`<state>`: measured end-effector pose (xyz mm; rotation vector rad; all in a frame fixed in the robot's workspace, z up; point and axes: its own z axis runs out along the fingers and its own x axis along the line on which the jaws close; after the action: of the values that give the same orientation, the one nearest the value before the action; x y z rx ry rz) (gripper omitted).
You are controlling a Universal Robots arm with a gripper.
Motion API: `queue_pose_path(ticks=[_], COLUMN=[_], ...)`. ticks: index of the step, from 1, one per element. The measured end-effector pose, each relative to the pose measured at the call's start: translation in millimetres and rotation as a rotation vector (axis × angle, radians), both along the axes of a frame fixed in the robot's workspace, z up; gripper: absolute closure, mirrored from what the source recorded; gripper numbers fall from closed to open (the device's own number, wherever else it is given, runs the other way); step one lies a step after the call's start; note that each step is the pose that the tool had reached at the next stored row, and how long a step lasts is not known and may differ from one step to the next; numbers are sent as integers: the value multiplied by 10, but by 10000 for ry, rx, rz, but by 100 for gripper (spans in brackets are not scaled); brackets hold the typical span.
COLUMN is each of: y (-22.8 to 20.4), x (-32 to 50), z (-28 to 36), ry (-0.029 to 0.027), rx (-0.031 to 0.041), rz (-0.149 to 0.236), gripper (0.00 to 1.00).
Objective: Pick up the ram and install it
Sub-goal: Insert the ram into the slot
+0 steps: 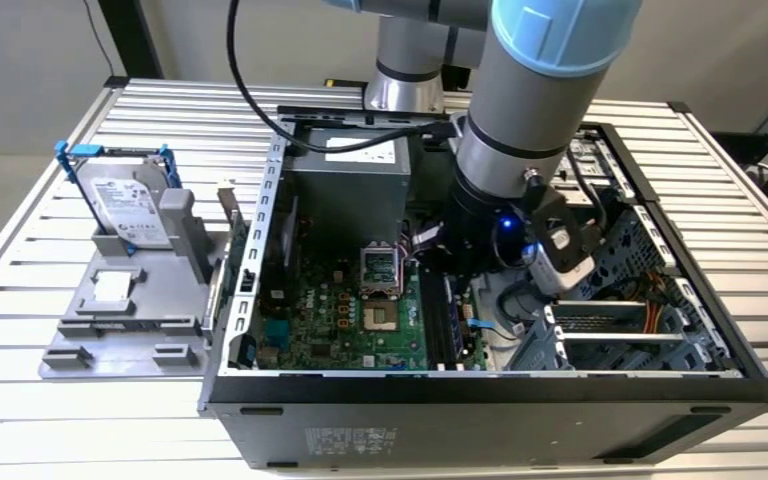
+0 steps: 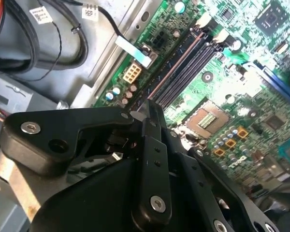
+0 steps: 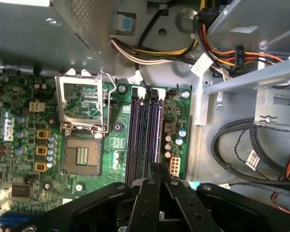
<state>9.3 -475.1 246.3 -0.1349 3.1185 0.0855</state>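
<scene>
Black end effector (image 3: pixel 159 176): fingers appearing pressed together, hovering just over the long black motherboard slots (image 3: pixel 145 137) inside the open grey metal computer case (image 1: pixel 491 385). Dark thin ram stick: cannot tell whether it is sitting between the fingers.

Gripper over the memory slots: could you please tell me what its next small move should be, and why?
Probably a slow, straight descent toward the memory slots, provided it carries the ram, which I cannot confirm. In both wrist views the gripper hangs just above the slots' end, lined up along their length, inside the open computer case.
</scene>
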Motion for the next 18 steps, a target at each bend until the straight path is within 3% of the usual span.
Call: queue_pose_path(ticks=[18], y=[0], x=[0], z=[16], ry=[0], rx=[0], rz=[2860], gripper=[100])
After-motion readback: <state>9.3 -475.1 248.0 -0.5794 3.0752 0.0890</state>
